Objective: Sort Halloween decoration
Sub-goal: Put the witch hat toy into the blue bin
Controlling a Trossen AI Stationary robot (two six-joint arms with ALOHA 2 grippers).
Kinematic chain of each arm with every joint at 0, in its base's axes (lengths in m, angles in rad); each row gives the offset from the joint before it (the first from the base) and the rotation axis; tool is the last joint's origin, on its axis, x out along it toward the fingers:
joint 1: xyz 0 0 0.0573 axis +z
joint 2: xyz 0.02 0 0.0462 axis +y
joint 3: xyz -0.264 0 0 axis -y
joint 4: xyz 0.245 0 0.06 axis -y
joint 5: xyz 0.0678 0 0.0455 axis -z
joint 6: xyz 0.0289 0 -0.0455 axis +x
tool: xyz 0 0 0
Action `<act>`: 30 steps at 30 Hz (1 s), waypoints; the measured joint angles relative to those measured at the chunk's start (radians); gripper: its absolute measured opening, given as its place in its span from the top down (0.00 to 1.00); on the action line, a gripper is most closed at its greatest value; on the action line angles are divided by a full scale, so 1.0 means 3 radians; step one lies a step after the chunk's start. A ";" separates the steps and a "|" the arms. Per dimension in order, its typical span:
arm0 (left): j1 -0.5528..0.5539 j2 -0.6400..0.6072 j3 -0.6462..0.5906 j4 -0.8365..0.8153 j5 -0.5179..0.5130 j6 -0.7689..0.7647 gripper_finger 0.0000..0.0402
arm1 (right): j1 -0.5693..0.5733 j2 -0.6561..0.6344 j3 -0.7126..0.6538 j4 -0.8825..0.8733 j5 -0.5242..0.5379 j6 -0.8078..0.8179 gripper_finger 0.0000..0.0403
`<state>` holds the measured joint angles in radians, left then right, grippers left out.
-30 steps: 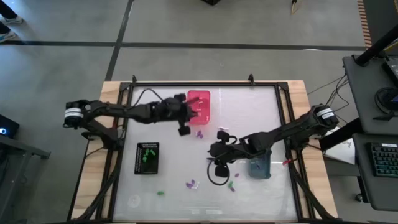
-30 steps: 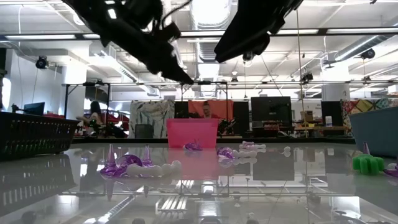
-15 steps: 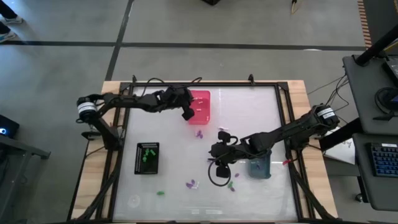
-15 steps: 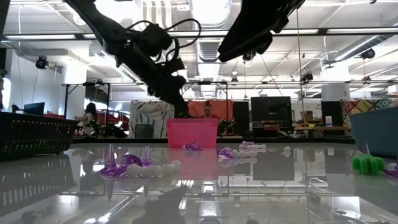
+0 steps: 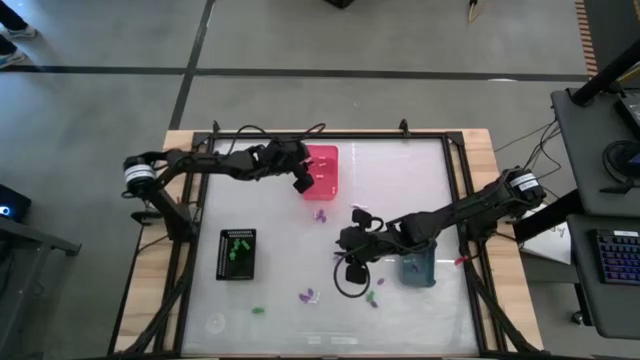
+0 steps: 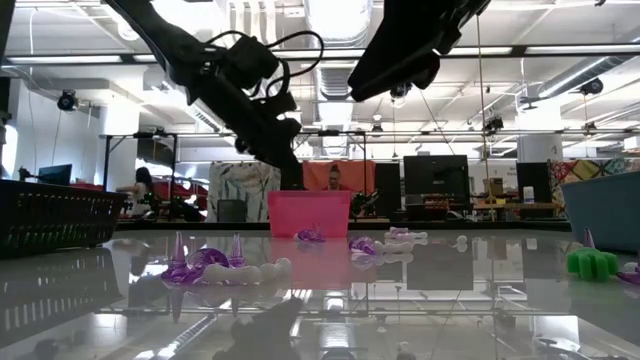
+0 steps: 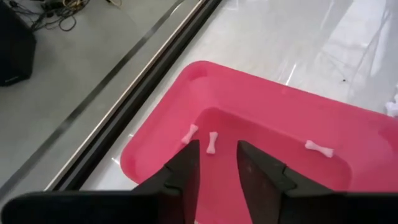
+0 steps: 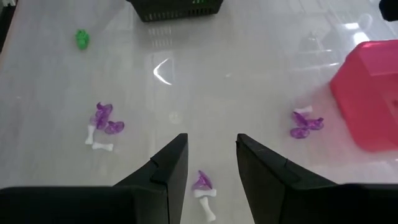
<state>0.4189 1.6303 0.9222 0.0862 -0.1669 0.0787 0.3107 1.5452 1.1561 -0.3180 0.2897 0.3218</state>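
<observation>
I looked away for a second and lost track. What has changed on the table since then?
The left gripper shifted from right beside the pink bin to over it and opened; three small white bones lie inside. The right gripper, open, and the loose pieces stayed put.

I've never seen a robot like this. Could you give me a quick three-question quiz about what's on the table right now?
1. Which bin does the left gripper hover over: pink, black or grey-blue?
2. True or false: the black bin holds green pieces.
3. What colour are the small bones in the pink bin?

Key: 1. Pink. 2. True. 3. White.
</observation>
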 joint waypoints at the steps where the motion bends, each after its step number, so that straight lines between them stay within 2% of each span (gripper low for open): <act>1: -0.0015 -0.0026 0.0000 -0.0018 -0.0001 -0.0024 0.76 | 0.0000 0.0000 0.0000 0.0000 0.0000 0.0002 0.68; 7: -0.0261 -0.0305 0.0000 -0.0071 0.0001 -0.0144 0.74 | -0.0005 0.0000 -0.0001 0.0000 0.0004 0.0065 0.68; 13: -0.0724 -0.0683 -0.0034 -0.0064 -0.0035 -0.0158 0.74 | -0.0005 0.0000 -0.0001 0.0005 0.0004 0.0107 0.68; 22: -0.1526 -0.1191 -0.0337 -0.0059 -0.0498 -0.0437 0.74 | -0.0014 0.0026 -0.0001 0.0050 0.0002 0.0154 0.68; 30: -0.2186 -0.1461 -0.0708 0.0145 -0.1071 -0.0797 0.74 | -0.0078 0.0181 -0.0005 0.0166 0.0000 0.0130 0.68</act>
<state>-0.2369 1.1920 0.7100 0.1296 -0.4883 -0.1603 0.2872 1.5996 1.1545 -0.2680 0.2896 0.3607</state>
